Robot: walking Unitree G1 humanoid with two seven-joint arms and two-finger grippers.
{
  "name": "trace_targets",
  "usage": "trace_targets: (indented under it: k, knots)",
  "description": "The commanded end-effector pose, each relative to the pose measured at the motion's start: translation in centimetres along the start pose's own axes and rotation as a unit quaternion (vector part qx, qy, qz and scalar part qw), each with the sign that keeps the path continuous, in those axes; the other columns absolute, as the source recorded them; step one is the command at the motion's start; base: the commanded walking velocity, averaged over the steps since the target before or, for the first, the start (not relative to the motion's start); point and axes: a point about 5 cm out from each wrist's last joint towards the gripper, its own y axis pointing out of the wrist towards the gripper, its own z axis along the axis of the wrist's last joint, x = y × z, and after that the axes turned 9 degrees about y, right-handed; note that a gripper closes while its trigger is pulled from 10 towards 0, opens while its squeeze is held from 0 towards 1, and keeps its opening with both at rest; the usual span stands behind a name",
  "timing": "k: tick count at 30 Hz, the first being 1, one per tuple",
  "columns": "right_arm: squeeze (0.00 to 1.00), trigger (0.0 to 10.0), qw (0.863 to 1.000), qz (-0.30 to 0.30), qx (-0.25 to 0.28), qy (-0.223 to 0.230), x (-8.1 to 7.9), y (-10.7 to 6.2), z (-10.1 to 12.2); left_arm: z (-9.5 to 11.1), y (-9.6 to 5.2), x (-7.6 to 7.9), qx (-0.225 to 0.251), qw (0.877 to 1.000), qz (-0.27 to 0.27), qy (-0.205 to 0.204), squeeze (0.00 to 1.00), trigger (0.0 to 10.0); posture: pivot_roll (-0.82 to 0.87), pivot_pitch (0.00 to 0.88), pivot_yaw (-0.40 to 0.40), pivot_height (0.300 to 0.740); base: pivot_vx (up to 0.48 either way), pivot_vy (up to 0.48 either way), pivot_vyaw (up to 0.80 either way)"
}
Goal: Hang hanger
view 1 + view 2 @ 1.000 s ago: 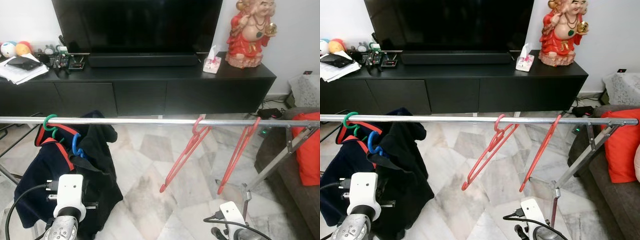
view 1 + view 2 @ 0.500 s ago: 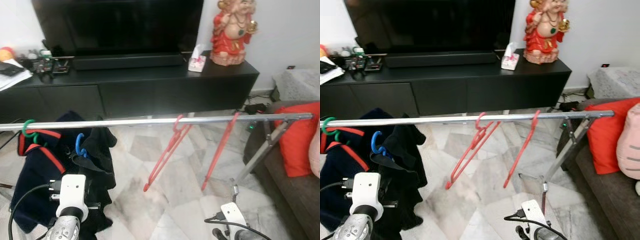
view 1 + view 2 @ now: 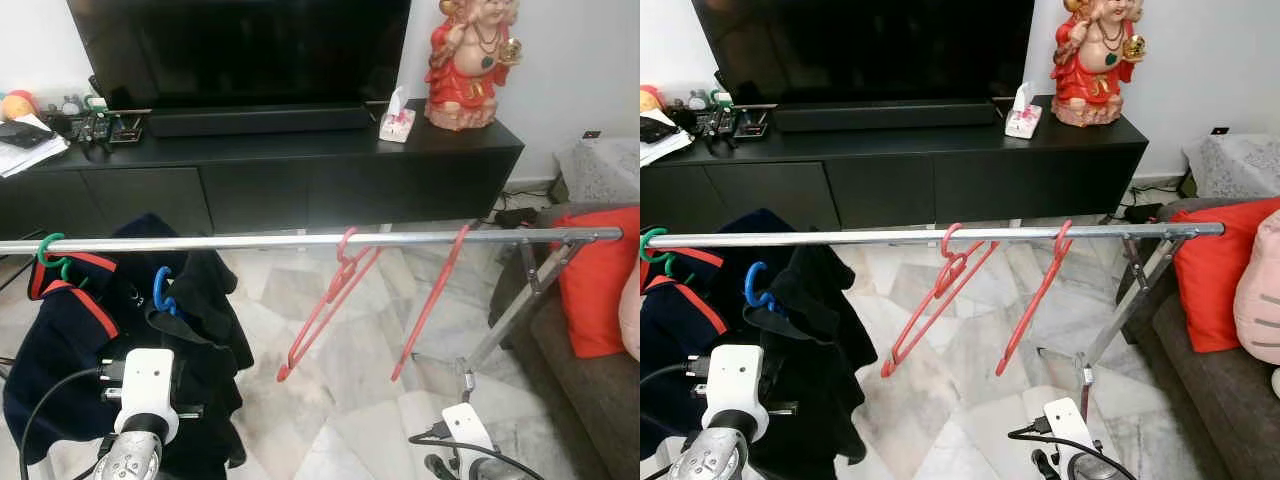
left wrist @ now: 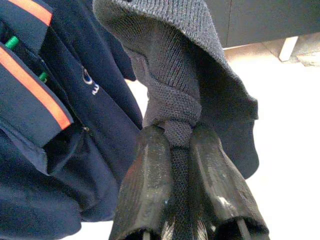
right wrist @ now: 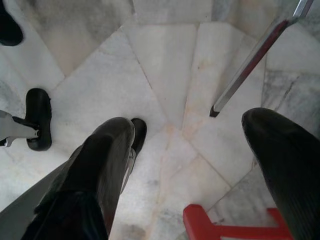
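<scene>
Pinching grey knit garment (image 4: 200,75) in left gripper (image 4: 182,145), clenched; its blue hanger (image 3: 160,290) sits below rail (image 3: 260,241), not yet hooked. Right gripper (image 5: 195,165) released, low over floor. Judged not near done; next: hook hanger onto rail.

1. My head views were evenly lit by soft daylight, sharp from the rail (image 3: 300,241) back to the television (image 3: 240,50), with no motion blur.
2. The marble floor (image 3: 350,400) carried pale glare, and the rail showed a bright highlight along its top.
3. Beyond my left pincer (image 4: 181,150), the white floor was overexposed and the far cabinet was soft.
4. My left fingers (image 4: 145,190), nearest the lens, looked blurred and glossy.
5. Past my right pincer (image 5: 187,150), the tiles were bright and crisp; my right fingers (image 5: 107,160) were dark, out of focus and stretched at the frame's edges.
</scene>
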Motion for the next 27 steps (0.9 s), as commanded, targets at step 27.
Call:
trace_targets:
  k: [27]
  knots:
    - [0.00, 10.0, 1.000, -0.003, 0.001, 0.005, 0.18, -0.04, -0.03, 1.18, 0.01, -0.28, 0.029, 1.000, 0.008, 0.001, 0.00, 10.0, -0.07, 0.000, -0.001, 0.740, -0.301, 0.000, 0.00]
